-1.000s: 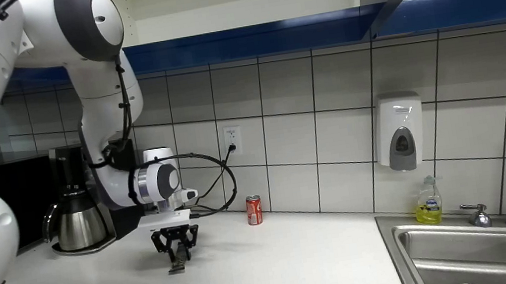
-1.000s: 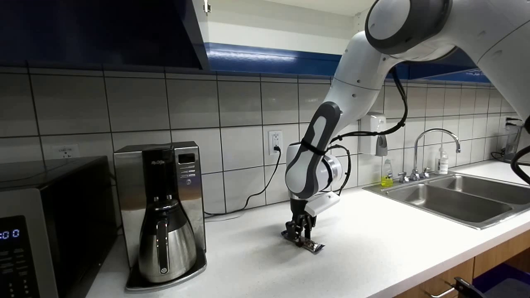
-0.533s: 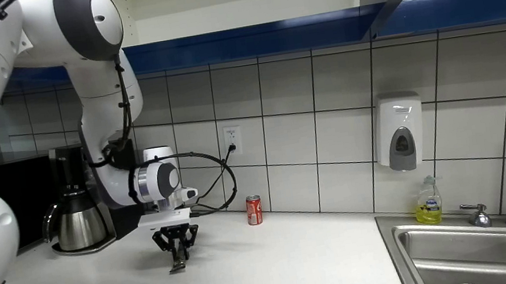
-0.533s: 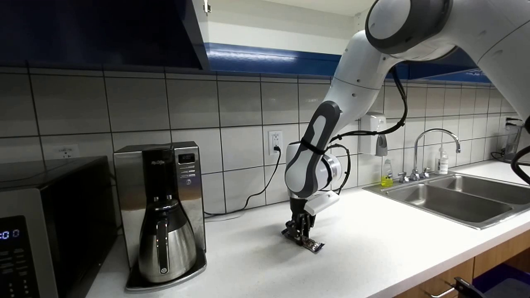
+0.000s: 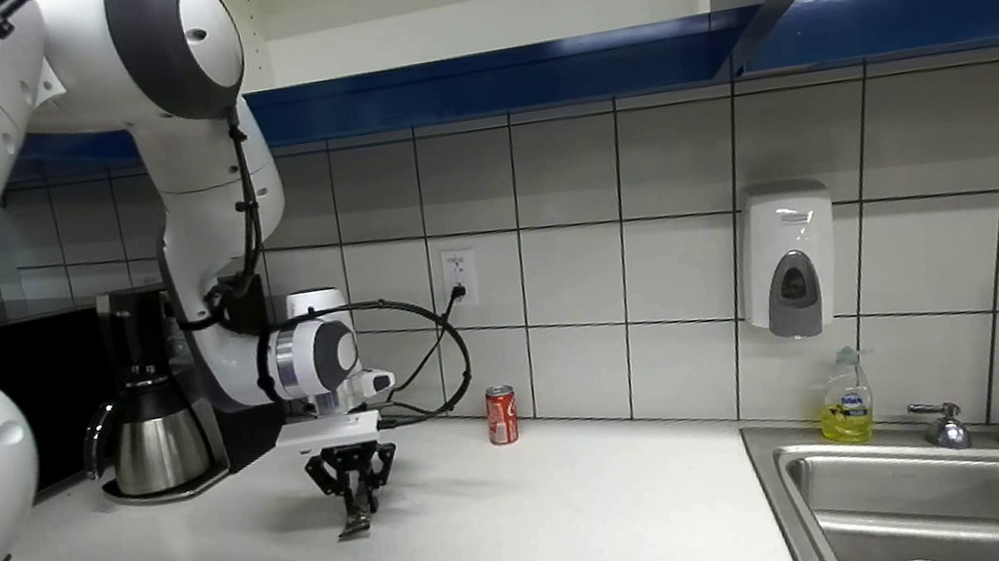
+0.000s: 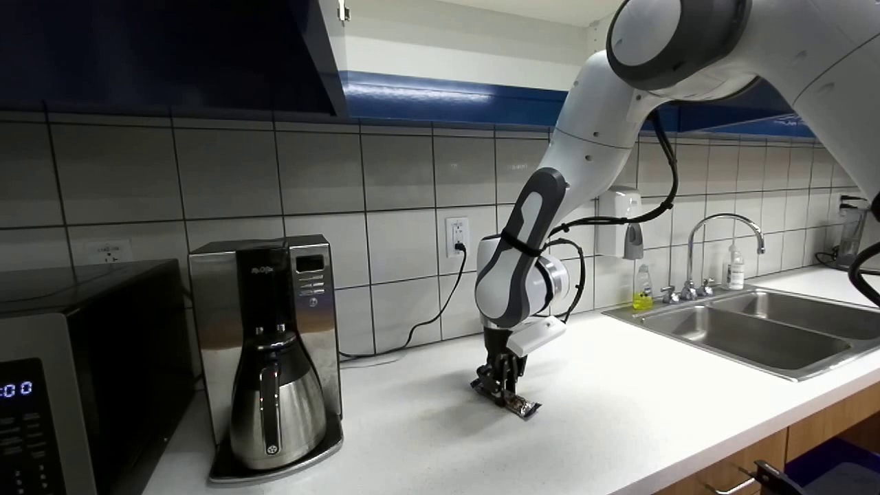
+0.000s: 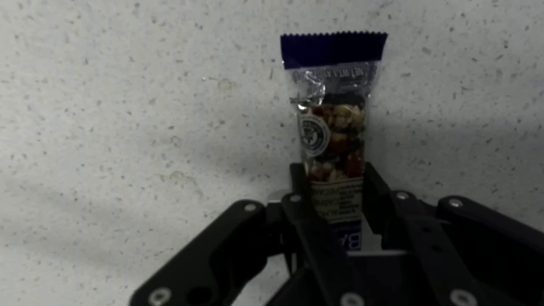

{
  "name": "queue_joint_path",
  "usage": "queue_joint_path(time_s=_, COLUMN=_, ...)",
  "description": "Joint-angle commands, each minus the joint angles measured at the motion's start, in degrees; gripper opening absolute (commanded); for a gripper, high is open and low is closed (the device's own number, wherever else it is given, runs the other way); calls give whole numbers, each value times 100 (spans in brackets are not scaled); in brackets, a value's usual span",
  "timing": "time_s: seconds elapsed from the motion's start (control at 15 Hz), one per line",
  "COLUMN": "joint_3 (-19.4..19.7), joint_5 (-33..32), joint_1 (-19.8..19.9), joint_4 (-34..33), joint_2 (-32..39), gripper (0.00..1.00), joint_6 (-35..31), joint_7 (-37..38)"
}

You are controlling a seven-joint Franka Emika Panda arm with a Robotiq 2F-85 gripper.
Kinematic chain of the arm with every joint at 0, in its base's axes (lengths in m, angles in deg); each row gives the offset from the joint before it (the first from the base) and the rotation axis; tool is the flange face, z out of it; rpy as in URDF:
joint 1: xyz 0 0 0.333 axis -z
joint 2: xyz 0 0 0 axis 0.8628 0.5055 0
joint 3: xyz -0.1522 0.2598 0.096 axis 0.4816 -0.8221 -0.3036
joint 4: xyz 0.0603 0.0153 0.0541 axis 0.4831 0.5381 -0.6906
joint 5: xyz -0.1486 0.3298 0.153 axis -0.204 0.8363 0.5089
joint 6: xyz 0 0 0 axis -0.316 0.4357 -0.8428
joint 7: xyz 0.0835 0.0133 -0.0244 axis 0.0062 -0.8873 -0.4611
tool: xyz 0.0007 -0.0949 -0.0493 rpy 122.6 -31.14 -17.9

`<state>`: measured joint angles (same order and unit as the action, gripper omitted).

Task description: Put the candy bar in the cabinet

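One candy bar (image 7: 333,140) lengthwise between two pads (image 7: 376,199) of tool (image 7: 334,176): long axis 12 to 6 o'clock in wrist view, dark purple end jutting free toward 12. Tool narrowed to bar's width, pads against both long edges; grip looks taken. Bar low at table (image 7: 127,127); whether touching, cannot tell. Cabinet (image 5: 490,81) well above, 12 to 1 o'clock from tool in both exterior views; next move probably straight lift.

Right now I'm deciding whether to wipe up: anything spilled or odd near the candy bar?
Left of the candy bar in the wrist view, faint brownish smudges stand out on the speckled counter, perhaps dried spills.
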<state>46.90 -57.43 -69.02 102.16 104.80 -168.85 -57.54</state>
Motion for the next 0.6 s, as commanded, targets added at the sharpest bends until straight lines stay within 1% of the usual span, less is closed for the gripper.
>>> queue_joint_path(time_s=0.0, joint_3=23, joint_5=-28, joint_1=94, joint_4=211, joint_2=-319, gripper=8, joint_6=36, joint_7=124)
queue_joint_path(time_s=0.53, joint_3=-59, joint_5=82, joint_1=313, joint_4=825, joint_2=-1086, gripper=8, joint_6=-77, joint_7=50)
